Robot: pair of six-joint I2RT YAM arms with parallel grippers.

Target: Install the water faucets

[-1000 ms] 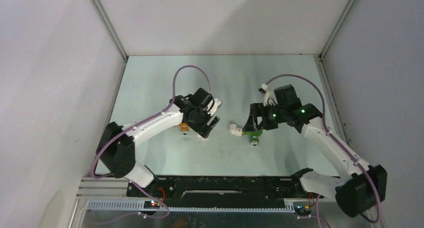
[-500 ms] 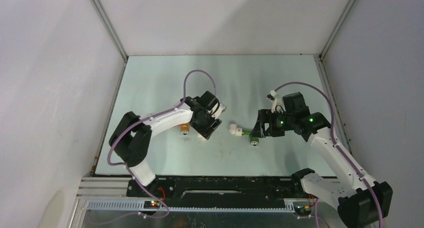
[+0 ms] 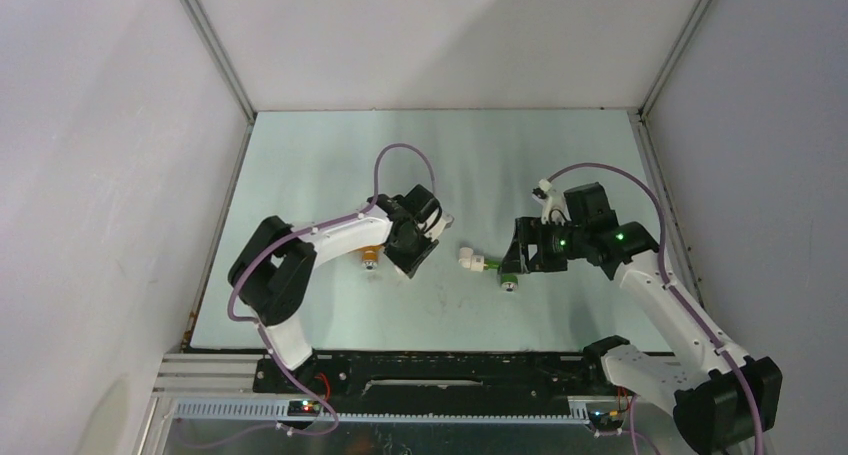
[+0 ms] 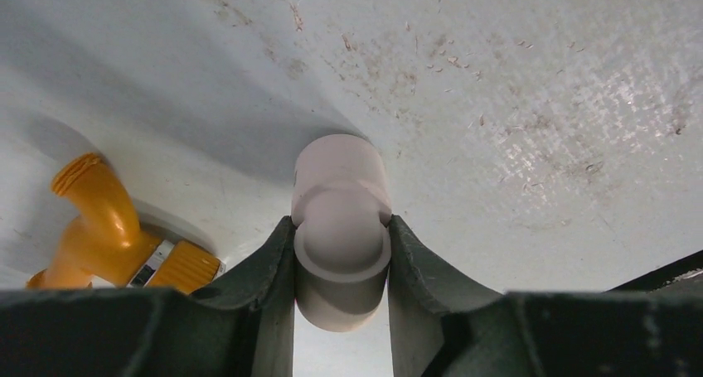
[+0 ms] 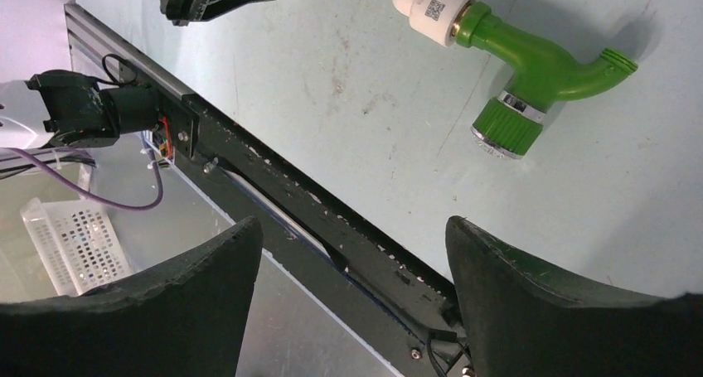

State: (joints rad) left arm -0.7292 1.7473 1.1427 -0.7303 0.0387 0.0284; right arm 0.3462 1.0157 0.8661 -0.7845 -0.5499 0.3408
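Clamping a white elbow [image 4: 338, 171], left gripper [image 4: 341, 232] half-hides the orange faucet [image 4: 106, 229].

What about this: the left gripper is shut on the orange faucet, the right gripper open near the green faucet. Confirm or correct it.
Wrong in one point. The left wrist view shows the left gripper shut on a white pipe fitting; the orange faucet lies ungripped beside it. The right gripper is open near the green faucet.

No legible txt; QR sticker on green faucet's [image 5: 539, 62] white fitting [image 5: 433, 0].
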